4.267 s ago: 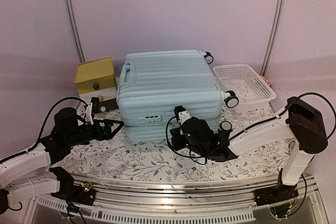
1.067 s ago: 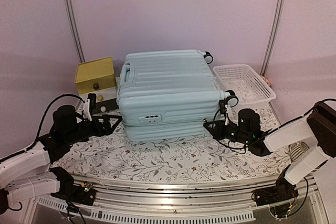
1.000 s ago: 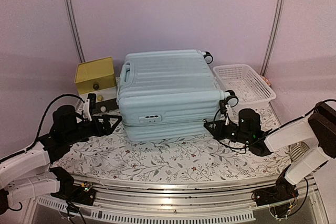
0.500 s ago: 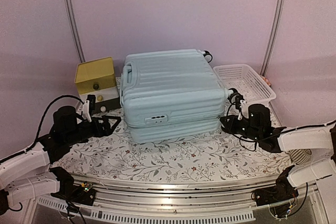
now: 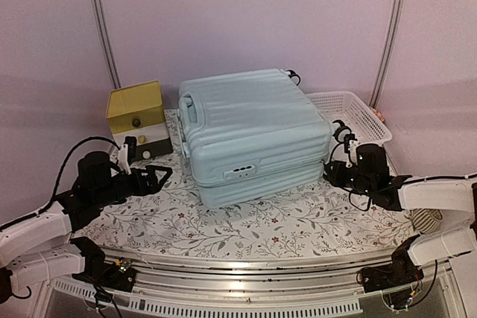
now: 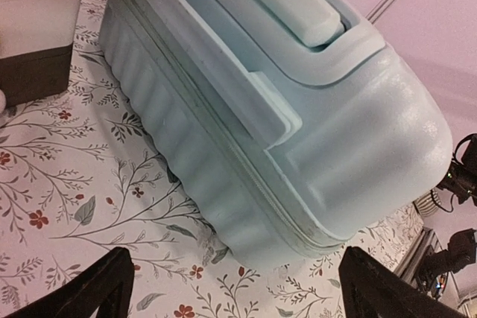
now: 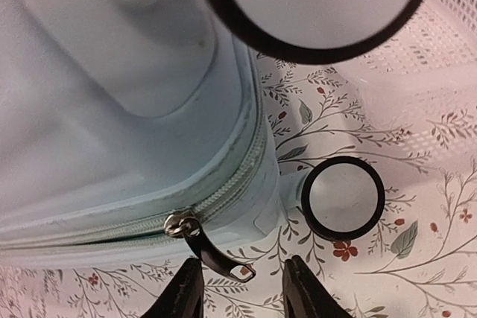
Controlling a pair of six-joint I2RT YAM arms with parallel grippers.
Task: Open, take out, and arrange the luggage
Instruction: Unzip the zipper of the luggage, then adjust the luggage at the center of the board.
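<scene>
The luggage (image 5: 253, 133) lies flat and partly unzipped on the table (image 5: 246, 232) between the 2 arms, the right gripper (image 7: 242, 292) slightly parted either side of the zipper pull (image 7: 215, 252) beside a caster (image 7: 343, 199), likely to run the zip, the left gripper (image 6: 231, 288) spread wide near the handle end.
</scene>
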